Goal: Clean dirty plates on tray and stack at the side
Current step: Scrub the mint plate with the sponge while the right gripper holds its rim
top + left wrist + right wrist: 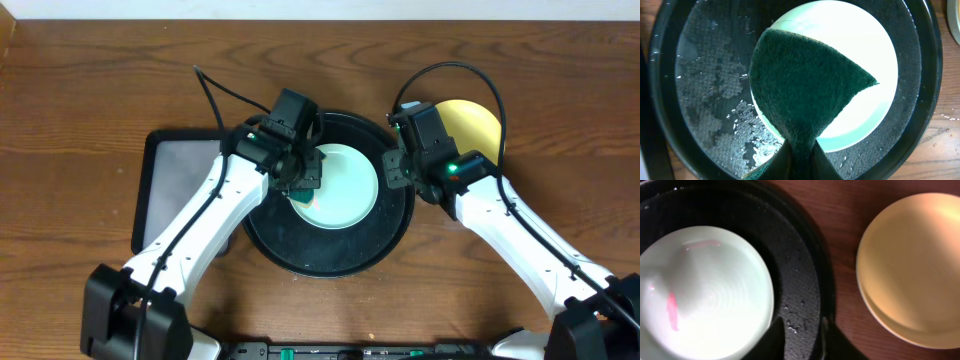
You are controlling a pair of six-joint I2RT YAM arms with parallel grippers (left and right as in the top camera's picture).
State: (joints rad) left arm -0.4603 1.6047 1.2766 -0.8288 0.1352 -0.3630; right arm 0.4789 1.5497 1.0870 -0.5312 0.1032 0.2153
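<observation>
**Ana:** Start at the left. What's there?

**Ben:** A rectangular tray [165, 190], black, lying on the table [80, 80] just beside the round tray [330, 262]. The left gripper [300, 178] hangs over the round tray, pinched tight on a dark green sponge [805, 85]. The sponge fans out over the left part of the mint plate [350, 190].

**Ana:** Is that plate clean?

**Ben:** No. The right wrist view shows pink smears [672, 311] on it. It lies in the middle of the round tray, and water droplets [715, 90] bead on the tray floor around it. I judge the wiping is under way, not finished.

**Ana:** And the right side?

**Ben:** The right gripper [802, 342] sits at the tray's right rim, one finger inside and one outside. I cannot tell whether it pinches the rim. Beyond it the yellow plate [910, 265] lies on the table near the tray, with no smear showing. That one looks done.

**Ana:** A third plate?

**Ben:** Not clearly seen. There's a second edge under the yellow one, but I can't tell what it is.

**Ana:** The room?

**Ben:** Brown wood-grain tabletop, a black cable [450, 70] looping above the right arm. Nothing more of the room shows but a strip of white wall behind the table.
</observation>
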